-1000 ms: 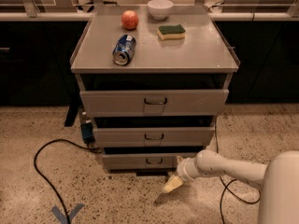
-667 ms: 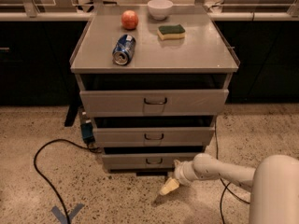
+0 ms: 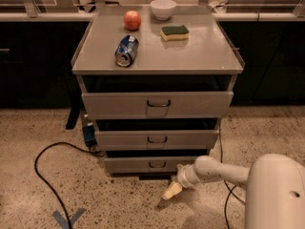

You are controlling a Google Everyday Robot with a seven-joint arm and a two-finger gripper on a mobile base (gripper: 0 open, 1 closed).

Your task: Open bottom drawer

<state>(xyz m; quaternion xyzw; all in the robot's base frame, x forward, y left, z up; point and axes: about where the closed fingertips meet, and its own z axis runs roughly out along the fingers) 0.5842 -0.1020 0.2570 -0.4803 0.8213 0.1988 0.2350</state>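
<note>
The bottom drawer is the lowest, flattest grey front of the cabinet, with a small dark wire loop handle at its centre. Its front stands roughly level with the other drawer fronts, and no tray inside shows. My gripper is at the end of the white arm coming from the lower right. It hangs low over the floor, just below and to the right of the handle, apart from the drawer front.
On the cabinet top lie a blue can on its side, a red apple, a white bowl and a green-yellow sponge. A black cable loops over the speckled floor at left. My white arm fills the lower right.
The gripper has drifted a little left and down near the bottom drawer's front, and the arm body now fills more of the lower right. The drawer has not moved.
</note>
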